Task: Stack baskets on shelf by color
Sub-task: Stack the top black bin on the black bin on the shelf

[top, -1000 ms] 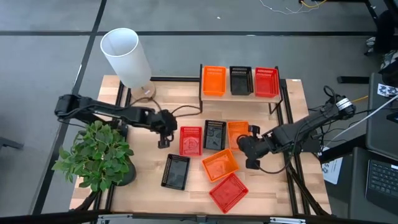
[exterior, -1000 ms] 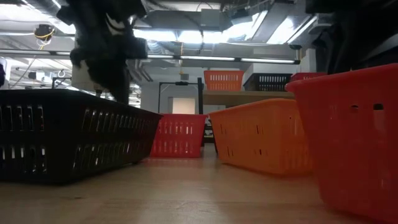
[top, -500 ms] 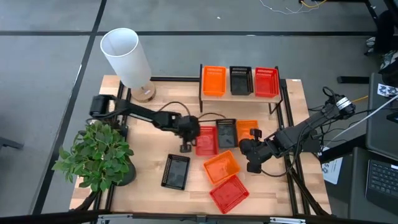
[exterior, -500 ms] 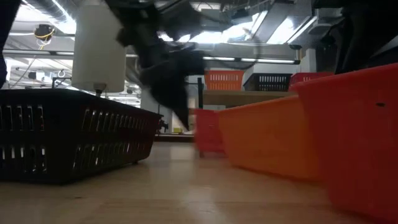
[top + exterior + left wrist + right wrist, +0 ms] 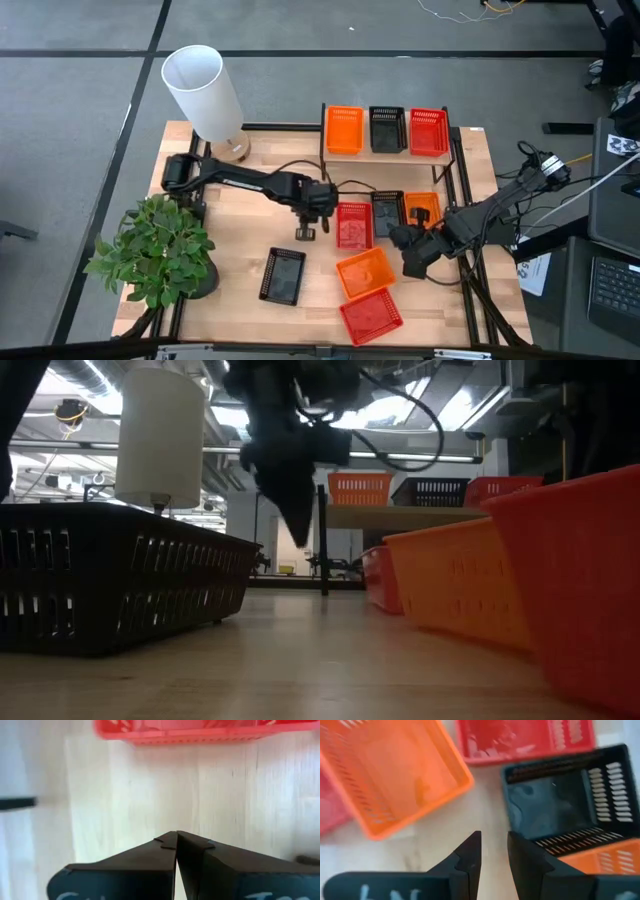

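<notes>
The wooden table (image 5: 240, 255) is carrying a lamp (image 5: 205, 92), a plant (image 5: 155, 250) and the shelf (image 5: 387, 152). Lying directly on it are a lone black basket (image 5: 283, 275), a row of red basket (image 5: 352, 224), black basket (image 5: 388, 213) and orange basket (image 5: 424, 207), plus an orange basket (image 5: 365, 272) and red basket (image 5: 371, 314) nearer the front.

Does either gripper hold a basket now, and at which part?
No. Left gripper is shut on nothing; right gripper is slightly open and empty.
</notes>
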`<action>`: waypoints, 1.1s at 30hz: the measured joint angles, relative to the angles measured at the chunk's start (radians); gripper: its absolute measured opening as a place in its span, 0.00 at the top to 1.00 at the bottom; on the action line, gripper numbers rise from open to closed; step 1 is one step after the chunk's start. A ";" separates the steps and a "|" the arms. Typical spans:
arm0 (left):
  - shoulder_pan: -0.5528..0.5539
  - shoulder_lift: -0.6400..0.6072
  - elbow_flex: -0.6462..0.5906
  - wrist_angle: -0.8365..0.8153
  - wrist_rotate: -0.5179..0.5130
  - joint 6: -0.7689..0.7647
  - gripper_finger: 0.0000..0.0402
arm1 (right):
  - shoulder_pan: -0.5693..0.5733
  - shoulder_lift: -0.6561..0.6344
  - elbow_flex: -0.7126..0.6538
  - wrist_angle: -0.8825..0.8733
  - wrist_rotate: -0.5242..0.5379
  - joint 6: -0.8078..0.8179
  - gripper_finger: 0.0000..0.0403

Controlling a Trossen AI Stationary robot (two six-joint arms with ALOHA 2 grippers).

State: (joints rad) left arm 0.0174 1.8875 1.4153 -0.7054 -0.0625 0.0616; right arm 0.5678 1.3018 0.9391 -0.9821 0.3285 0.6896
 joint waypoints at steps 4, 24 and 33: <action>0.000 -0.061 -0.001 -0.170 0.011 -0.023 1.00 | -0.016 0.009 -0.053 0.000 0.011 -0.012 0.77; 0.000 -0.388 -0.398 -0.053 0.048 -0.086 1.00 | -0.116 0.064 -0.127 0.146 -0.015 -0.201 0.77; 0.000 -0.534 -0.558 0.113 0.033 -0.129 1.00 | -0.121 0.114 -0.129 0.148 -0.017 -0.202 0.77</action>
State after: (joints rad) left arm 0.0170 1.3534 0.8575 -0.5920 -0.0294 -0.0670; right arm 0.4469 1.4162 0.8098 -0.8343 0.3119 0.4878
